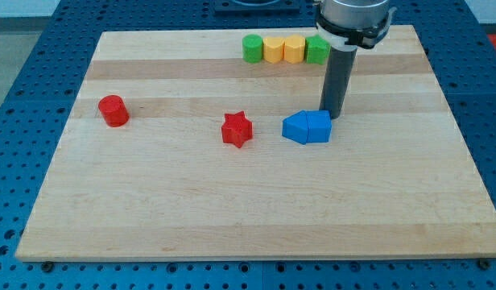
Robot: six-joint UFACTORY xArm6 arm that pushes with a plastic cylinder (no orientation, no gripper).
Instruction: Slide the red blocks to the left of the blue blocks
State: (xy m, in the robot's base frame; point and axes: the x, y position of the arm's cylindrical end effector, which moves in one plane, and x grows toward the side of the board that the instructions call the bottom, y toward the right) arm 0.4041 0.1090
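You see my tip (335, 118) planted on the wooden board (232, 209), right at the upper right edge of the blue blocks (307, 127); whether it touches them you cannot tell. My arm ends in a bare rod, so it has nothing to spread or pinch, and it carries nothing. The blue blocks sit pressed together as one cluster a little right of the board's middle. Just to their left, near but apart, lies the red star (237, 129). The red cylinder (113, 110) stands well apart, close to the board's left edge. Along the view's top you find a touching row: a green block (253, 48), two yellow blocks (283, 49), then another green one (316, 51) partly hidden behind my rod.
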